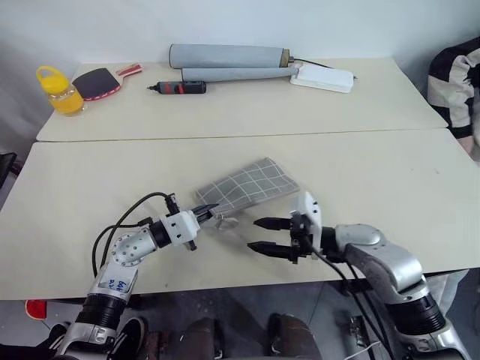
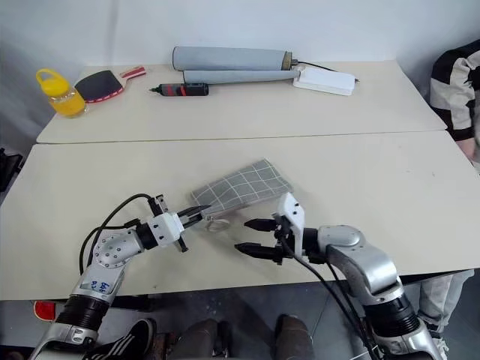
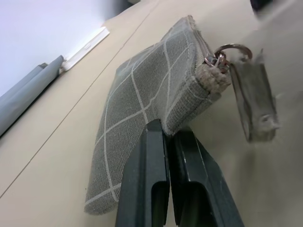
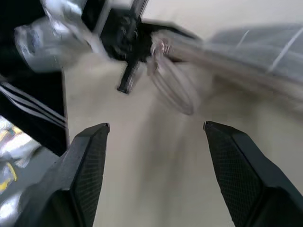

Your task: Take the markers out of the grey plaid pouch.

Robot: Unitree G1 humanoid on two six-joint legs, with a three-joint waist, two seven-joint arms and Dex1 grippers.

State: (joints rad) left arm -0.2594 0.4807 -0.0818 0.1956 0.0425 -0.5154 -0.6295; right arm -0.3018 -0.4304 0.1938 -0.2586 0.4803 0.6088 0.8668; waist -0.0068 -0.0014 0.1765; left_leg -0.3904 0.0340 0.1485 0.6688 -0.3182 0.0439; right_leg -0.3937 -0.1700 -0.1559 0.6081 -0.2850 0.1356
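Note:
The grey plaid pouch [image 1: 251, 186] lies near the middle of the front table, its near end raised a little. My left gripper [image 1: 210, 208] is shut on that end's lower edge; the left wrist view shows the fingers [image 3: 147, 189] pinched together under the fabric [image 3: 151, 94]. A metal ring [image 3: 232, 49] with a small tag [image 3: 255, 104] hangs from the zip. My right gripper [image 1: 253, 234] stands open just right of the ring, nothing between its fingers [image 4: 90, 161]. The markers are hidden.
On the far table lie two long grey rolled tubes [image 1: 229, 56], a white box [image 1: 322, 77], a black-and-red tool [image 1: 180, 88], a red paddle [image 1: 97, 82] and a yellow jar [image 1: 58, 91]. A person's striped sleeve [image 1: 457, 82] shows at the right edge.

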